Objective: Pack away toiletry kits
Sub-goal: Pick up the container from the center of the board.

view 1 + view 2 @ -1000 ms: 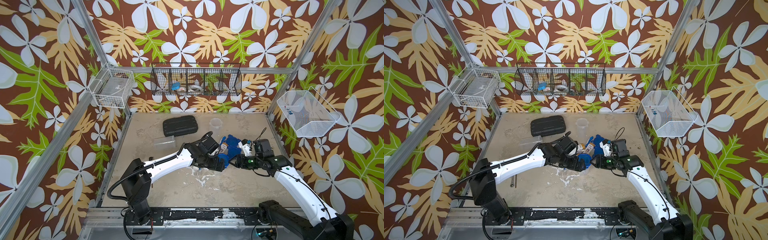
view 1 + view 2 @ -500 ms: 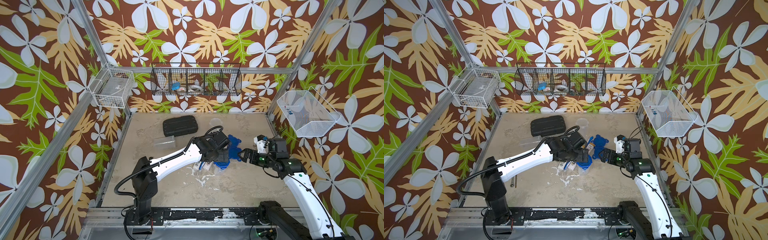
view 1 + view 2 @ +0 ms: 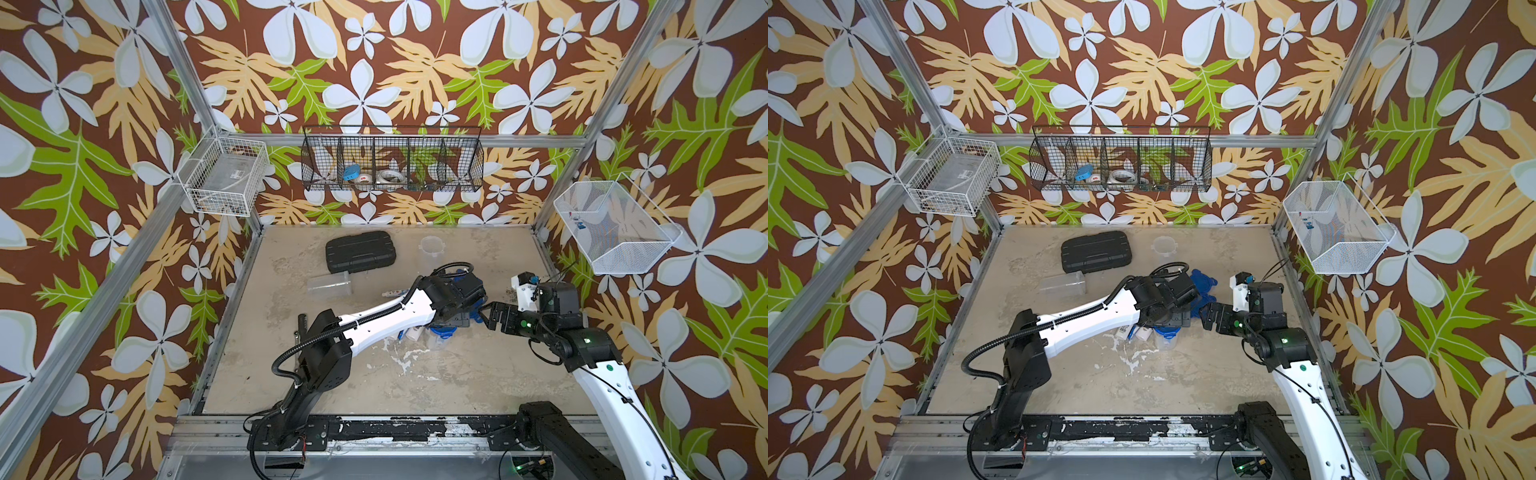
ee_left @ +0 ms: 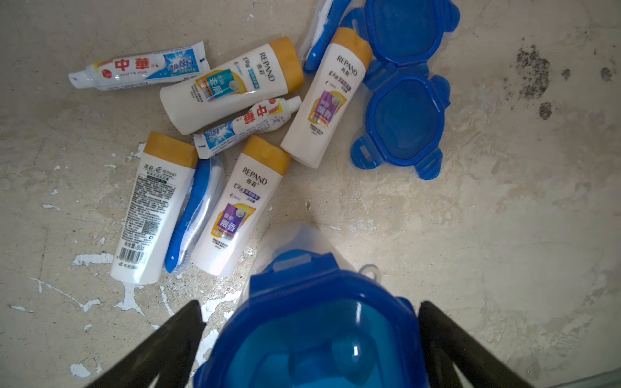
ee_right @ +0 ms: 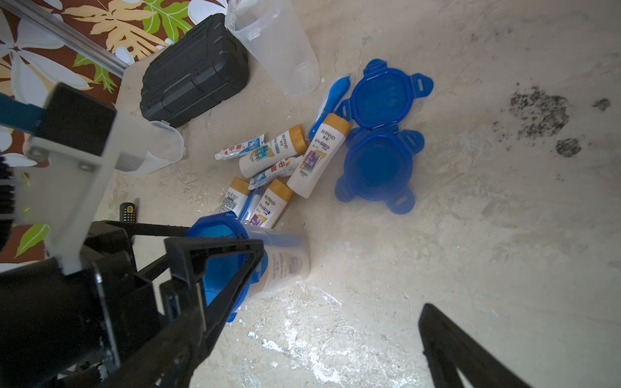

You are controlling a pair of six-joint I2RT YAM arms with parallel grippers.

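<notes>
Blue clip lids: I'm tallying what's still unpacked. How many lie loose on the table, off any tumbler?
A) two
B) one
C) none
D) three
A: two loose lids lie flat beside the bottles; the third lid sits on a tumbler.

Left arm (image 3: pixel 382 318) is stretched out low from its base, wrist pitched down directly over the lidded tumbler (image 5: pixel 289 260). The left gripper (image 4: pixel 309 309) has its jaws spread wide, with one finger (image 4: pixel 181 339) on each side of the tumbler's lid; can't tell if either touches it. Right arm (image 3: pixel 602 374) has its elbow raised and its forearm angled in toward the tumbler from the opposite side, with the right gripper (image 3: pixel 487 319) just beside the tumbler, jaws apart, empty and clear of it; only one of its own fingers (image 5: pixel 450 349) reads clearly in the right wrist view.
</notes>
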